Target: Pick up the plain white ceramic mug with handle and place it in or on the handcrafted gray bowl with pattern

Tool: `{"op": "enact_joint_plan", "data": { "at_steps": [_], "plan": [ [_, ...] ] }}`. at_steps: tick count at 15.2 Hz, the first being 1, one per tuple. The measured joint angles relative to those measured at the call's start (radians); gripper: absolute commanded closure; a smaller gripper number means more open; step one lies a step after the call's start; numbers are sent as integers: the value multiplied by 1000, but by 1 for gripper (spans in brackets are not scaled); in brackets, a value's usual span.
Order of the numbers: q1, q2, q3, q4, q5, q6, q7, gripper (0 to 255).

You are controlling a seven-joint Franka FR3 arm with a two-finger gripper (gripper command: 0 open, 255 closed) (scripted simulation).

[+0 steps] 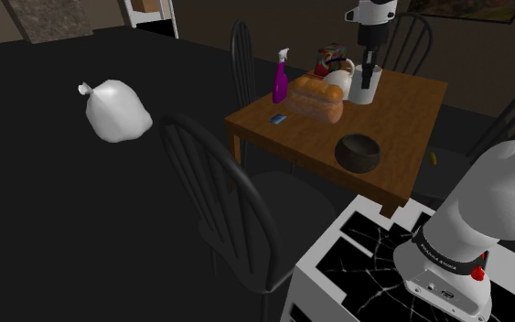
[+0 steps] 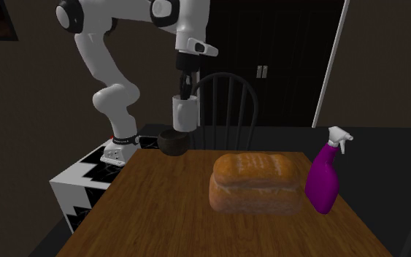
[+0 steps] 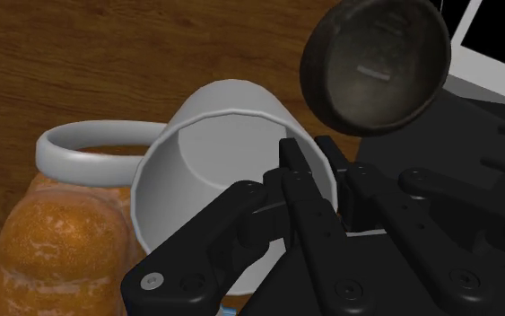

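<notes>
black fingers [image 3: 293, 171] of the tool [image 3: 313, 154] sit nearest the lens, clamped across the rim of the white mug [image 3: 214, 153], one inside the wall and one outside. finding: the grasp is on the rim alone. the mug hangs mouth-up under the tool and appears clear of the surface [image 2: 196, 212]. its handle [image 3: 89, 148] projects toward the loaf [image 3: 62, 242] below.

the bowl [image 3: 376, 63], dark grey, upright and empty, lies off to one side of the mug, toward the stand [image 1: 356, 265], so the mug is not yet over it. a purple spray bottle [image 2: 326, 179] stands just beside the loaf, well apart from the likely path.

assessment: step in hand is the carry to the bowl. recommended practice:
- travel level, with the mug's base above the bowl's rim.
- centre the mug over the hollow before any descent.
- lower slowly, since a rim grasp may let the mug swing.
- turn the handle away from the bowl's edge.
- part the fingers only once the base is seated, as the curved floor could tip it.
</notes>
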Motion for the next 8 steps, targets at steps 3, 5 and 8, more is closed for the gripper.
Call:
{"op": "enact_joint_plan", "data": {
  "at_steps": [3, 5, 8],
  "plan": [
    [4, -104, 36, -81, -2, -29, 42, 255],
    [11, -173, 69, -127, 6, -59, 79, 255],
    [16, -286, 113, -188, 21, -119, 117, 255]
  ]
}}
